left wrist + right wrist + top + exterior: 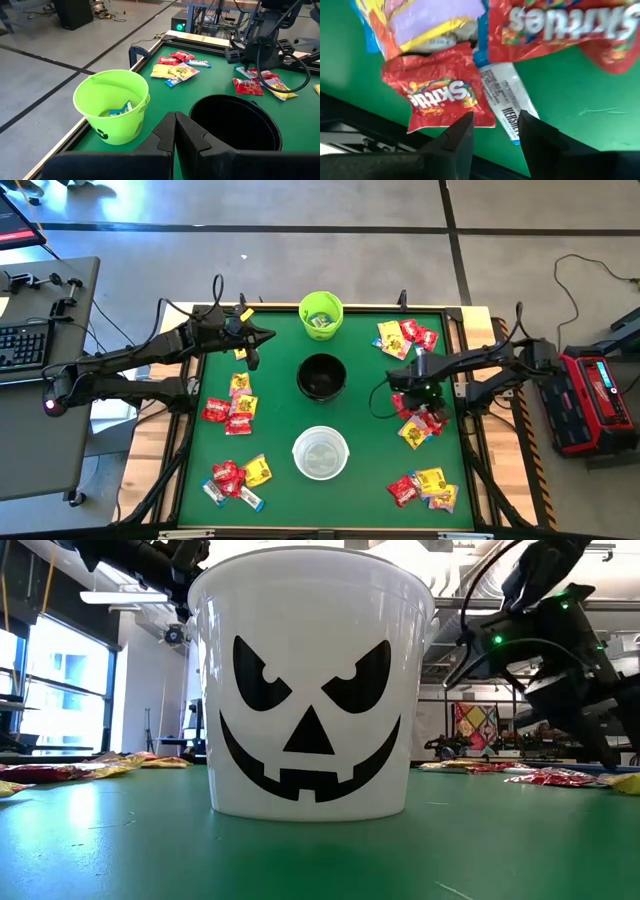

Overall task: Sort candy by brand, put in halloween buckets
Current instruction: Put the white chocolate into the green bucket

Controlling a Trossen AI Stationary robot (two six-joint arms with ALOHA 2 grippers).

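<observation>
right gripper is hovering low, fingers partly parted around the hershey's packet's end (long axis running away from the fingers); left gripper is waiting pinched together.

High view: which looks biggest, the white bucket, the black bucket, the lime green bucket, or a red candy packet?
1. White bucket and black bucket: these look about alike, so I won't rank one over the other.
2. Lime green bucket, slightly smaller.
3. Red candy packet, by far the smallest.
</observation>
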